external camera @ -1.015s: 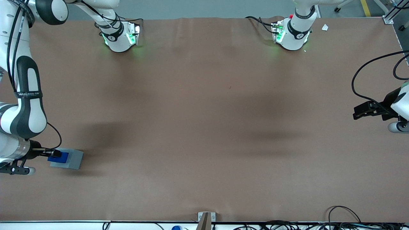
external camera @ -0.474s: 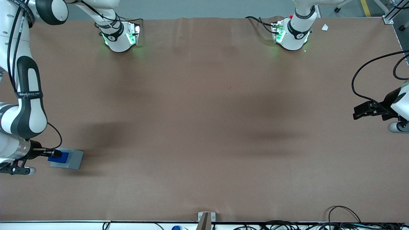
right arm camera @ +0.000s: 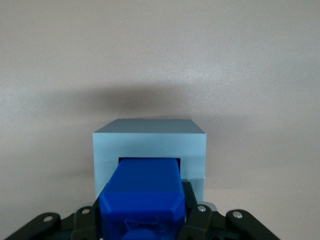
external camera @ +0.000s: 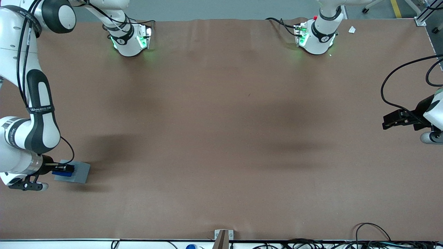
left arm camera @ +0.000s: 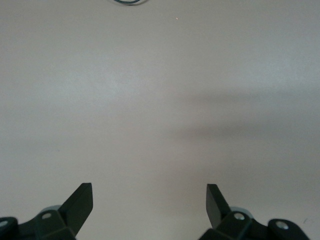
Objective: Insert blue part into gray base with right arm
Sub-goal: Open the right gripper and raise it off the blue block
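1. Front view: table, brown surface, takes up nearly the whole frame.
2. Right arm comes down along the working arm's end of the table, elbow bent, wrist low near the table's front camera edge, forearm reaching sideways over the base.
3. Gray base sits flat on the table at the working arm's end, nearer the front camera than the arm's pedestal. In the right wrist view the gray base shows its square recess facing up.
4. Gripper is right over the base's top face. Jaws part open, not clamped on the blue part; fingers are on both sides of it.
5. Blue part stands in the base between the fingers, not held. Right wrist view: blue part has its leading end at the recess opening, lined up with it; how deep it sits, can't tell.
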